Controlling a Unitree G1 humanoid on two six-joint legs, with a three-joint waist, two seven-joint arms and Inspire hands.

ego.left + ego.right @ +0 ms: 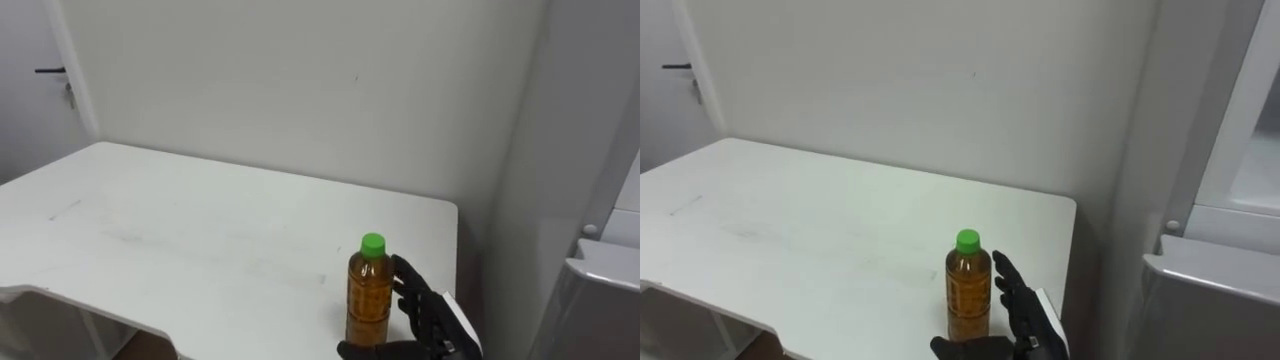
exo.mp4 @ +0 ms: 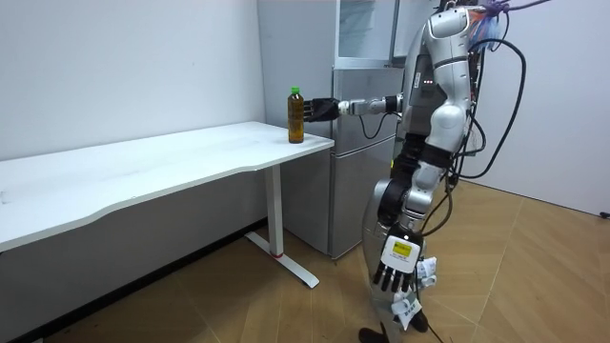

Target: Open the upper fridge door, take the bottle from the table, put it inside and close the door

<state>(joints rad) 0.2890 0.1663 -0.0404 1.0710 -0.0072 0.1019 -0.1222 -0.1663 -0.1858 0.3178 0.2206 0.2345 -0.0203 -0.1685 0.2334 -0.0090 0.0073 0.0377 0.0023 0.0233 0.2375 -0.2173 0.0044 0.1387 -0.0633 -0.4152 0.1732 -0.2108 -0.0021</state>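
A bottle point(image 1: 369, 292) of amber drink with a green cap stands upright near the white table's point(image 1: 180, 230) right front corner. My right hand point(image 1: 428, 314) comes in from the lower right and sits against the bottle's right side. Its fingers are straight beside the bottle and its thumb point(image 1: 365, 350) reaches in front of the base, so the hand is open and not closed round it. In the room view the same hand point(image 2: 324, 108) is held out at the bottle point(image 2: 296, 115). My left hand point(image 2: 396, 276) hangs open at my side.
The grey fridge point(image 2: 357, 152) stands just right of the table, with its upper part point(image 2: 367, 29) above; its top edge point(image 1: 1210, 270) shows at the right. A wall runs behind the table. I stand on the wooden floor in front of the fridge.
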